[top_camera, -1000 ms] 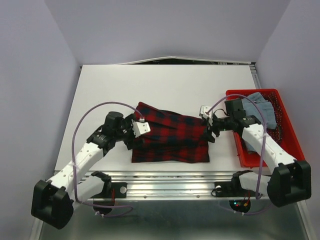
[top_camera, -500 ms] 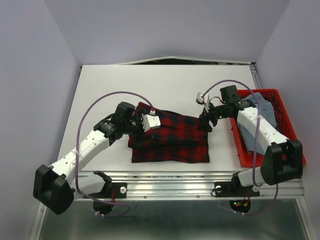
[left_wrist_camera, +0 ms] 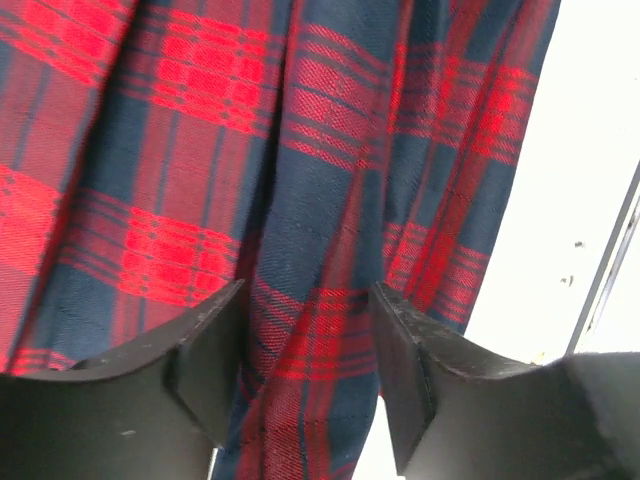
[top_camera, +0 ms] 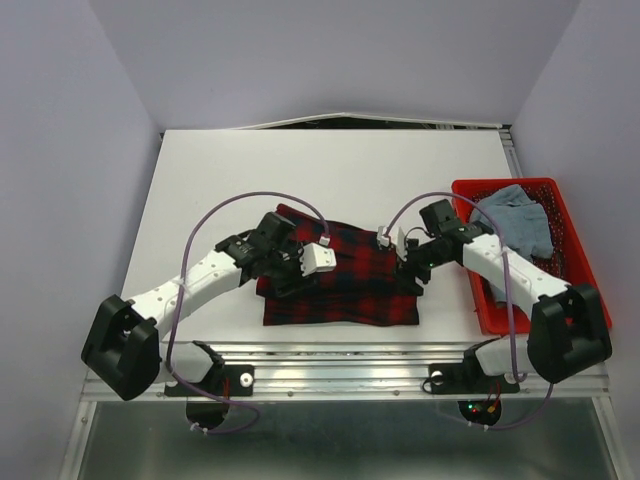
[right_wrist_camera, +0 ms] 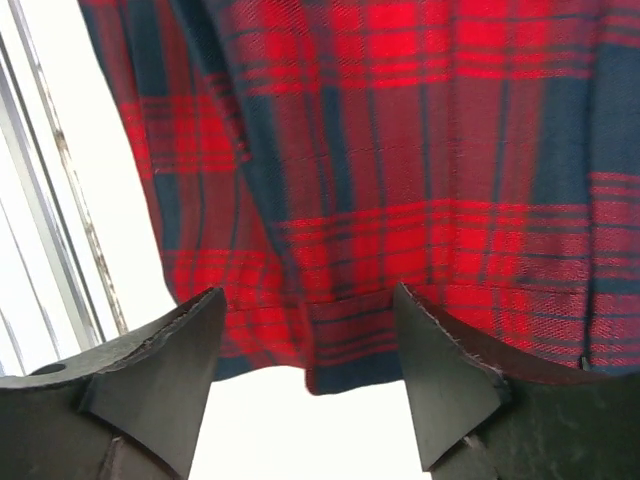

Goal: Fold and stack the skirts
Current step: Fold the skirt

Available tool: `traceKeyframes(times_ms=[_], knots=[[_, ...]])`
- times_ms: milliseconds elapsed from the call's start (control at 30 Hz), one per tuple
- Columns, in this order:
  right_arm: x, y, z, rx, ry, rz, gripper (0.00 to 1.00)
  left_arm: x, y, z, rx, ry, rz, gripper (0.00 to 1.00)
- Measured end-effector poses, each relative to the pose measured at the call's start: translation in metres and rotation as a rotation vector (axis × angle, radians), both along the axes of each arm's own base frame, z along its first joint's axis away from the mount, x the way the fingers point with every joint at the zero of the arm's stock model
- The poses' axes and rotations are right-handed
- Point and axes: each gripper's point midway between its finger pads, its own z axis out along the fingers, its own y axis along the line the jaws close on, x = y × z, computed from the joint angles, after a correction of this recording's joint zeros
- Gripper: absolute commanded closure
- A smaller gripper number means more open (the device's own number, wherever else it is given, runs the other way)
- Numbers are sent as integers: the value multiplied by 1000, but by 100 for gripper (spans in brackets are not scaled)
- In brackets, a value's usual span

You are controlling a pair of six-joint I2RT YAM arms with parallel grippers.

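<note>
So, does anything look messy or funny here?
Yes. The plaid skirt lies rumpled, its far edge slanting and bunched on the left instead of folded flat. The blue skirt sits crumpled in the red basket on the right, not stacked on the other one.

1. Red plastic basket (top_camera: 575,262) sitting on the table's right side, its long side running front to back, perforated walls showing.
2. White table (top_camera: 330,170) stretching back to the far wall.
3. Metal rail (top_camera: 340,355) running along the table's near edge.
4. Pale lavender walls (top_camera: 300,60) closing in on three sides.
5. Dark gap (top_camera: 380,122) showing behind the table's far edge.
</note>
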Motion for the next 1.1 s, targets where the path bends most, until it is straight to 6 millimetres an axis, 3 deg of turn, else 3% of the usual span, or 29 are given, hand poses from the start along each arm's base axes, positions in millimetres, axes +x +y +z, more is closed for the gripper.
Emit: traceKeyframes(times_ms=[200,300,333,433,533,633,833,967,1100], knots=[[-10,-1,-15,-68,-77,32,51,-3,4,-6,17,7,18,68],[-2,-3,-16,-98,-151,21,71,-1,5,-4,17,-6,26,82],[1,-4,-15,-105,-166,14,84,0,5,-3,17,-12,29,90],[13,-5,-11,-122,-224,-8,99,2,6,-2,18,-23,36,100],[23,-8,-6,-144,-255,-30,99,4,6,-1,21,-31,43,100],[41,-6,14,-150,-310,-55,99,12,5,5,25,-55,55,100],[77,3,82,-124,-445,-100,99,33,-2,41,7,-134,82,100],[73,1,100,-119,-454,-95,99,33,-1,62,-11,-154,83,100],[45,-6,95,-120,-410,-60,99,16,5,75,-32,-156,64,100]])
